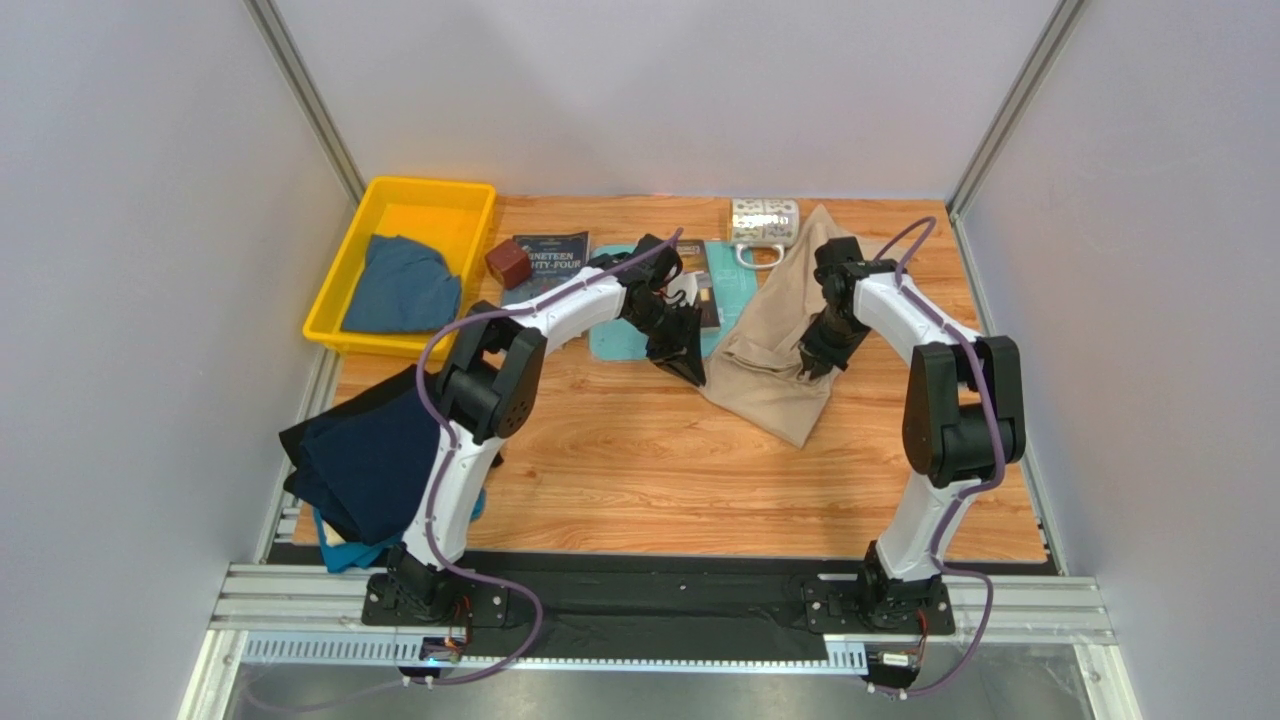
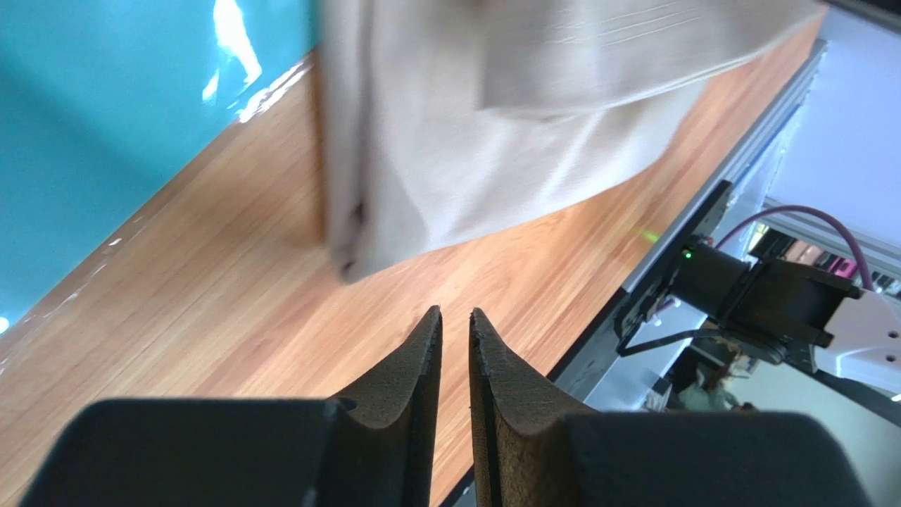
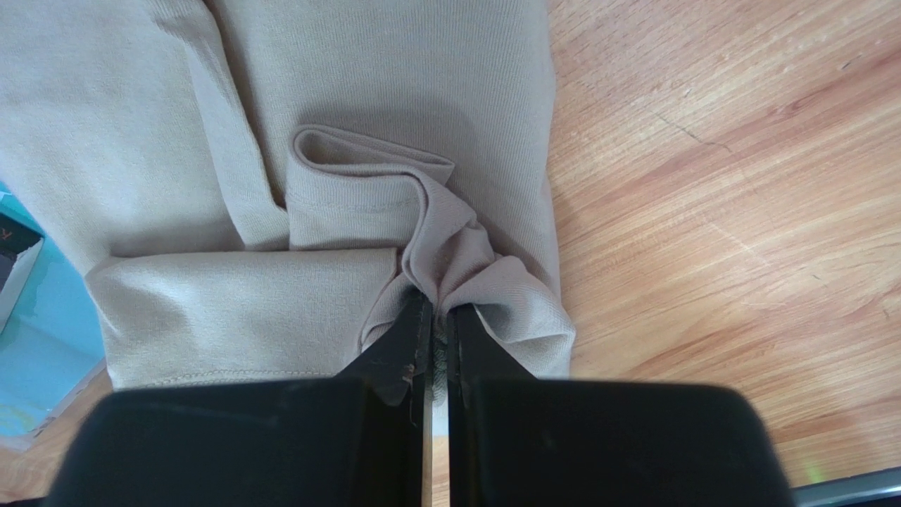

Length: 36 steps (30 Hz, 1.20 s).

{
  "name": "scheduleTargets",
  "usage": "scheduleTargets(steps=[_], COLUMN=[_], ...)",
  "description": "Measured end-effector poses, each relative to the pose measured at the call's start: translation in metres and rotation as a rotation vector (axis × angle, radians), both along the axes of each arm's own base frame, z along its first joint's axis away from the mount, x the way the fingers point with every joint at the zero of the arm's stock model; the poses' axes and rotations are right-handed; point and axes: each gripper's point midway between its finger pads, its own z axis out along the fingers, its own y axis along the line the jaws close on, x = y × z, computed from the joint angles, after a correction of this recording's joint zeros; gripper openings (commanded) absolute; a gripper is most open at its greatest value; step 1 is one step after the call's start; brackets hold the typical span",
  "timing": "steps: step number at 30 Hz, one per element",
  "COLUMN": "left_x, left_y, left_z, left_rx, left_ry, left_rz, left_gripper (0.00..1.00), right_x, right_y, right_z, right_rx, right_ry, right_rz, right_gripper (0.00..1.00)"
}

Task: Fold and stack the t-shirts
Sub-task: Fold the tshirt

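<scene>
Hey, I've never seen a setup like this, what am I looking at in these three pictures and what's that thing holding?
These are two robot arms bolted to a wooden table. The wide picture looks down from above; the other two come from cameras on each wrist. The right gripper is shut on a pinch of the beige t-shirt. The left gripper is nearly closed and holds nothing, just short of that shirt's edge. Elsewhere lie a yellow bin holding a blue shirt, dark shirts hanging over the left edge, a light-teal board and a book.
</scene>
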Motion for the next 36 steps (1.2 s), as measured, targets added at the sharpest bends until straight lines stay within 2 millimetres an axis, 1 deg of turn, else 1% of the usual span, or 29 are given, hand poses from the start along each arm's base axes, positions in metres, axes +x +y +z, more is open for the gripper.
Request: scheduleTargets(steps=[3, 5, 7, 10, 12, 15, 16, 20, 29, 33, 36], left_x=[0.003, 0.005, 0.007, 0.012, 0.015, 0.013, 0.01, 0.01, 0.01, 0.009, 0.008], left_y=[-0.01, -0.016, -0.021, -0.027, -0.029, -0.029, -0.03, -0.031, -0.03, -0.027, -0.025], left_z=[0.013, 0.018, 0.019, 0.01, -0.004, -0.031, -0.034, -0.032, -0.034, -0.034, -0.035], left_rx=[-0.031, -0.048, -0.059, -0.061, -0.052, -0.024, -0.036, -0.037, -0.013, 0.005, 0.013], left_ry=[-0.026, -0.038, -0.041, -0.034, -0.014, 0.035, 0.073, 0.091, 0.085, 0.083, 0.086], left_rz=[-0.015, -0.023, -0.029, -0.03, -0.028, -0.021, -0.019, -0.014, -0.01, -0.014, -0.016], left_gripper=[0.2, 0.2, 0.2, 0.18, 0.18, 0.17, 0.16, 0.15, 0.14, 0.14, 0.14], right_x=[0.001, 0.001, 0.001, 0.001, -0.001, -0.006, -0.007, -0.011, -0.01, -0.007, 0.0], right_y=[0.003, 0.004, 0.005, 0.007, 0.01, 0.014, 0.015, 0.018, 0.017, 0.015, 0.013], right_z=[-0.002, -0.004, -0.004, -0.005, -0.007, -0.013, -0.015, -0.021, -0.02, -0.015, -0.007], right_rx=[0.013, 0.021, 0.028, 0.04, 0.053, 0.079, 0.087, 0.108, 0.134, 0.142, 0.142], right_ry=[0.003, 0.005, 0.006, 0.006, 0.012, 0.025, 0.028, 0.041, 0.043, 0.041, 0.025], right_rz=[0.002, 0.003, 0.005, 0.005, 0.002, -0.007, -0.011, -0.034, -0.094, -0.105, -0.111], right_gripper=[0.0, 0.0, 0.0, 0.0, 0.0, 0.0, 0.0, 0.0, 0.0, 0.0, 0.0])
